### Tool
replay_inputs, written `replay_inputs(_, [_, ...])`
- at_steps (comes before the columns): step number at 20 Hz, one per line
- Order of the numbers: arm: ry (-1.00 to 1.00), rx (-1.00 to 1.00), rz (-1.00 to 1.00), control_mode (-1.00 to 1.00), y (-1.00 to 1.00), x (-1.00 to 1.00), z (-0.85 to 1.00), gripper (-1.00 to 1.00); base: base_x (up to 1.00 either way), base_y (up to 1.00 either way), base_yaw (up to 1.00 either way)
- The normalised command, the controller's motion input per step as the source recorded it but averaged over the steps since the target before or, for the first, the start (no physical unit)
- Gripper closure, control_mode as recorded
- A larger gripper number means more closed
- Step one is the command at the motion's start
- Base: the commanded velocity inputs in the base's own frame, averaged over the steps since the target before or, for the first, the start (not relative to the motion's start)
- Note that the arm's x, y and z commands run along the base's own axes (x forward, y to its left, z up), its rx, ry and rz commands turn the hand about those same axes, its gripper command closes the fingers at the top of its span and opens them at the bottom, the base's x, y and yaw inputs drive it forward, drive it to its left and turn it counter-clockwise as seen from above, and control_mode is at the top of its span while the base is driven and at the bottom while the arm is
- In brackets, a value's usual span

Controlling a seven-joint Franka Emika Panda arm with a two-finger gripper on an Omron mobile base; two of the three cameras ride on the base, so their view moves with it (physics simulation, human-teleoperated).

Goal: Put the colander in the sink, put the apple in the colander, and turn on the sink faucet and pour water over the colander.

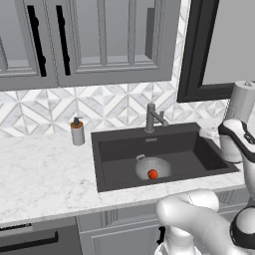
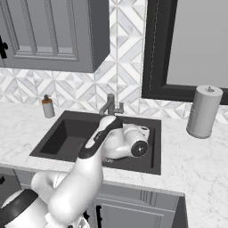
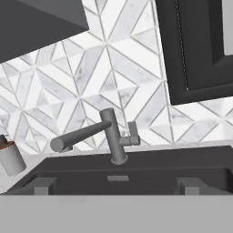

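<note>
The grey colander [image 1: 155,165] stands on the floor of the dark sink [image 1: 118,155], near the middle, with the red-orange apple [image 1: 152,174] inside it. The dark grey faucet [image 1: 151,118] rises behind the basin. No water stream shows. In the hand view the faucet [image 3: 114,138] is straight ahead, its spout angled left and its side lever [image 3: 132,134] on the right. My gripper [image 3: 117,186] is open, its fingertips [image 3: 43,185] wide apart with nothing between them. It hovers over the sink's right side, level with the faucet. My arm hides the colander in the right base view.
A brown-topped soap dispenser [image 1: 77,132] stands on the marble counter [image 1: 45,174] left of the sink. A paper towel roll [image 2: 204,111] stands on the counter to the right. Dark cabinets [image 1: 89,40] hang above, and a black-framed window [image 2: 187,49] is at the right.
</note>
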Motion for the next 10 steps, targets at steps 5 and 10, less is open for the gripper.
replay_inputs(5, [-0.22,0.00,0.01,-1.00,0.00,0.22,-0.03,-1.00,0.00,0.00,0.00])
replay_inputs(10, [-0.14,0.00,0.00,-1.00,0.00,0.57,-0.02,-1.00,0.00,0.00,0.00])
